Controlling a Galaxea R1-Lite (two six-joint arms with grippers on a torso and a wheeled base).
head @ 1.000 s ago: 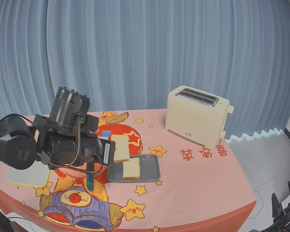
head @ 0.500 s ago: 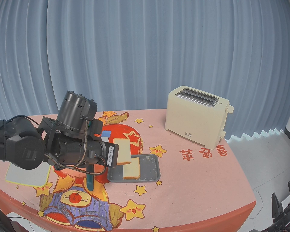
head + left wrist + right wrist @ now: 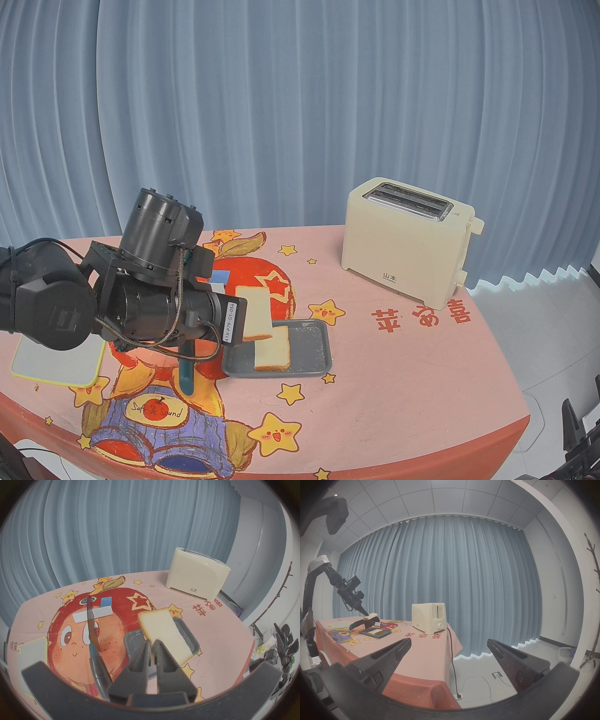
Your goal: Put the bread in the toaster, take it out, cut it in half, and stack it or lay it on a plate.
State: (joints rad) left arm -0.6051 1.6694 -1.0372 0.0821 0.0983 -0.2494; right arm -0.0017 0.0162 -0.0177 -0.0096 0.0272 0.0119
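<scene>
- Left wrist view: left claw [image 3: 152, 642] clenched on a bread slice [image 3: 164, 630] that juts ahead of it, above the grey tray [image 3: 190, 635].
- Head view: the slice has edged toward the toaster [image 3: 409, 240] and nearly halted. A second slice [image 3: 272, 349] lies beneath it, so stacking looks close.
- Right wrist view: right claw [image 3: 449, 642] spread, holding nothing, the table far ahead.

Right rear of the table [image 3: 406, 387]: the toaster [image 3: 406, 247]; left of it and nearer the front, the tray [image 3: 312, 347] with one bread slice [image 3: 272, 349] flat on it. Above the tray's left rear corner, a second slice [image 3: 255, 312] in the left pincer [image 3: 152, 645]. Left of the tray, the knife [image 3: 93, 639]; farther left, at the table's edge, the board [image 3: 59, 369].
</scene>
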